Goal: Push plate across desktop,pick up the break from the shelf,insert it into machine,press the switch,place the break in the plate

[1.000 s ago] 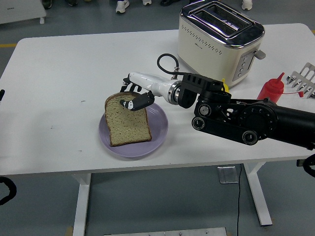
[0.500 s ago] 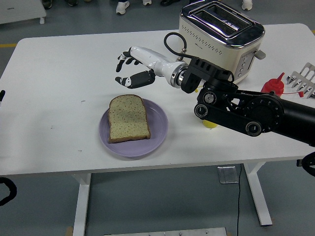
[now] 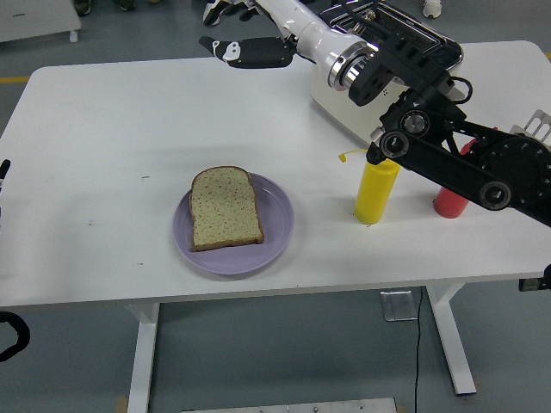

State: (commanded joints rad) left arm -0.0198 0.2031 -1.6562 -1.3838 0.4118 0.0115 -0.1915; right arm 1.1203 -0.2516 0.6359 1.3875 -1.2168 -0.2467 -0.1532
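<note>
A slice of brown bread (image 3: 225, 209) lies flat on the purple plate (image 3: 281, 231) near the table's front, left of centre. My right hand (image 3: 219, 27) is raised high over the table's far edge, well away from the plate. Its fingers are spread and hold nothing; the black thumb (image 3: 251, 52) points left. The right forearm crosses in front of the cream toaster (image 3: 324, 95) at the back right and hides much of it.
A yellow squeeze bottle (image 3: 376, 191) stands right of the plate, and a red bottle (image 3: 448, 203) shows partly under my right arm. A metal rack (image 3: 541, 126) peeks in at the right edge. Black bits of the left arm (image 3: 4, 167) show at the left edge.
My right hand let go of the bread, which now lies flat on the plate. The hand rose and drew back toward the toaster, uncovering the yellow bottle.
</note>
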